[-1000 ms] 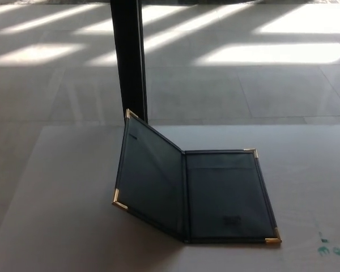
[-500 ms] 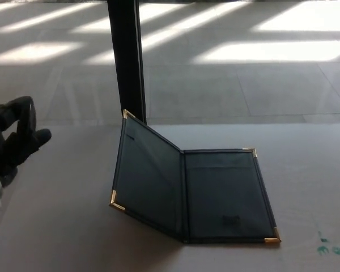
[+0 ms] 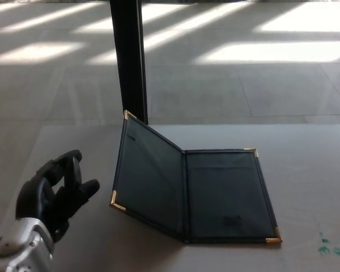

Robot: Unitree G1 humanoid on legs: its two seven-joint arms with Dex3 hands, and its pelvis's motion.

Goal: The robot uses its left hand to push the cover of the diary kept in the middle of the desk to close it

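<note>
A dark diary [image 3: 224,195] with gold corner caps lies open in the middle of the pale desk [image 3: 306,164]. Its right half rests flat. Its left cover [image 3: 149,175] stands raised at a steep slant, leaning out to the left. My left hand [image 3: 55,197] is above the desk at the lower left, open, with fingers apart and curled. It is a short gap to the left of the raised cover and does not touch it. My right hand does not show.
A black vertical post [image 3: 129,59] rises behind the desk's far edge, just behind the cover's top corner. Green marks [image 3: 333,247] stain the desk at the lower right. Sunlit floor tiles [image 3: 260,68] lie beyond the desk.
My left hand has come in from the left edge, moving right and down toward the raised cover. The diary has kept its pose.
</note>
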